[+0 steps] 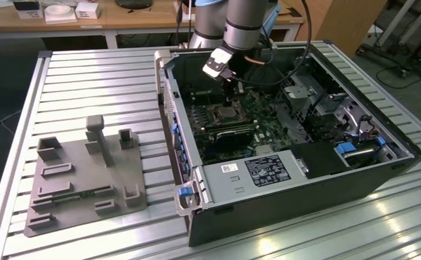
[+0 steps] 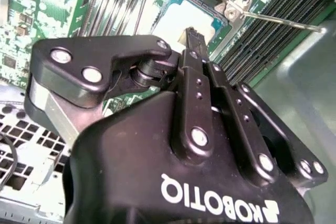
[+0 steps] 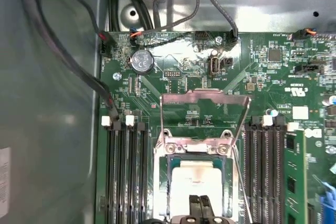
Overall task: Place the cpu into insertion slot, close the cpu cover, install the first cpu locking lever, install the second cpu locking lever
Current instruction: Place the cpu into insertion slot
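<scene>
The cpu (image 3: 195, 178) lies flat in the insertion slot (image 3: 167, 182), its silver-grey top facing up; it is also seen in the second wrist view as the cpu (image 2: 178, 22). The cpu cover (image 3: 205, 98) stands swung up and open behind the slot. A thin locking lever (image 3: 241, 179) runs along one side of the slot, and the lever (image 2: 283, 22) sticks out unlatched. My gripper (image 3: 198, 205) hangs just above the cpu with its fingers (image 2: 191, 43) pressed together and nothing between them. In the exterior view the gripper (image 1: 229, 101) reaches down into the open computer case (image 1: 383, 168) over the slot (image 1: 229, 112).
Long memory slots (image 3: 126, 171) flank the socket on both sides. A coin battery (image 3: 142, 61) and cables (image 3: 79, 72) lie beyond the cover. A grey fixture block (image 1: 80, 179) sits on the slatted table (image 1: 87, 81) at the exterior view's left.
</scene>
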Available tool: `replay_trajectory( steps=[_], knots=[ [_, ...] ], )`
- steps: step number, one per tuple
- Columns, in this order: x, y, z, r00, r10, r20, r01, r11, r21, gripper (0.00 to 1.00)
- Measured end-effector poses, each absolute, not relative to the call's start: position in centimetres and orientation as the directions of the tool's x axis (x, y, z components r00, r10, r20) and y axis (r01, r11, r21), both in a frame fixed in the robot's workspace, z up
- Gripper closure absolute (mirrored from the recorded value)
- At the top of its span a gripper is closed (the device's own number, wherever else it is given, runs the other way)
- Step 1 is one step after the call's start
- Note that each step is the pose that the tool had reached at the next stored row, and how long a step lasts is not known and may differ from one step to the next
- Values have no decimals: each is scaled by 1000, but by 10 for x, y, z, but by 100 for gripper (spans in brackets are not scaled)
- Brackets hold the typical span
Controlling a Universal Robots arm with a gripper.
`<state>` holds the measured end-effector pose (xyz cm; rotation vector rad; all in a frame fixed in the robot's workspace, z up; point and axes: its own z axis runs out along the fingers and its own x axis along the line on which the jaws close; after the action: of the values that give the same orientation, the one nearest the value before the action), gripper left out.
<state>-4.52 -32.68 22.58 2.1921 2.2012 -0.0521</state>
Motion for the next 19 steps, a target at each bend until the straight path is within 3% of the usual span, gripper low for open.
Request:
replay_trajectory(
  steps=[19],
  knots=[
    [-45, -327, 243, -8, 999, -48, 1000, 8, 3, 90]
  ],
)
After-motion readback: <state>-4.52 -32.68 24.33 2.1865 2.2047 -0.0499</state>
